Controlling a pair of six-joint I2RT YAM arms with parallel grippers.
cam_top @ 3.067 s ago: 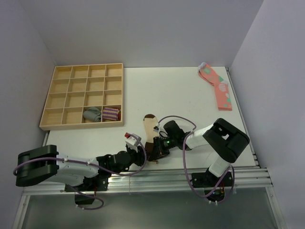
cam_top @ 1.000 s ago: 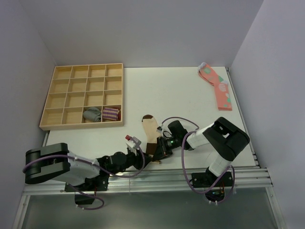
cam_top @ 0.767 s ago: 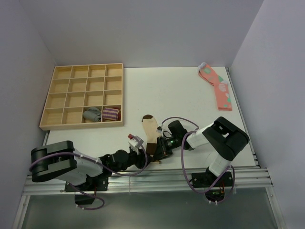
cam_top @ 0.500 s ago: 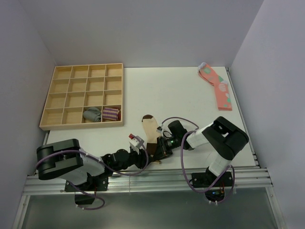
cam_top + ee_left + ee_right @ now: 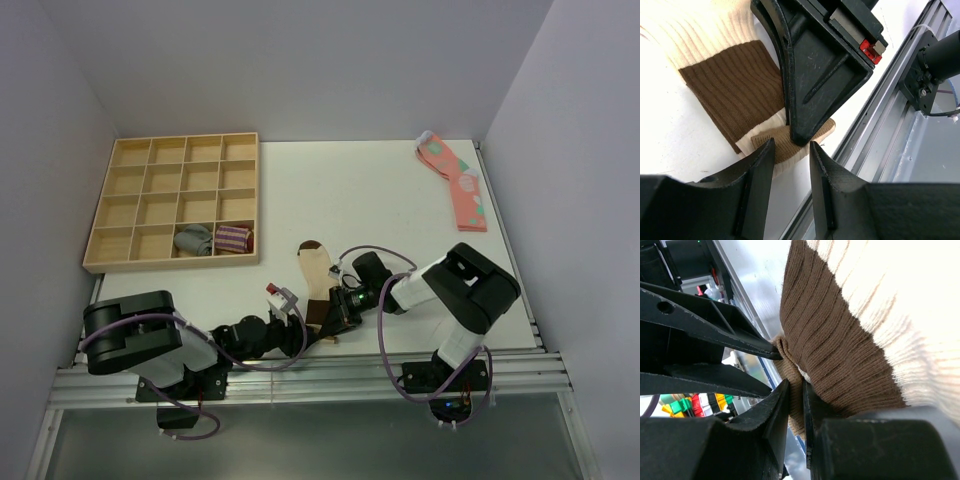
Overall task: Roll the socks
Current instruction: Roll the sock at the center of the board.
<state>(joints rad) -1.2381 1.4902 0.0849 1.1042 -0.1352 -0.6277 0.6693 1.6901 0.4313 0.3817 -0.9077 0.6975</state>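
Beige ribbed socks [image 5: 317, 270] with brown bands: right gripper [image 5: 796, 390] pinches the cuff, left gripper [image 5: 791, 147] narrowly parted around its edge.

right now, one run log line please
socks: flat, cuff at near edge | right gripper: pinching cuff | left gripper: open, tips at cuff | roll: none formed yet

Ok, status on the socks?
Left gripper open, tips at cuff edge. Right gripper shut on socks at brown cuff. Not rolled yet. Grippers crowded together there.
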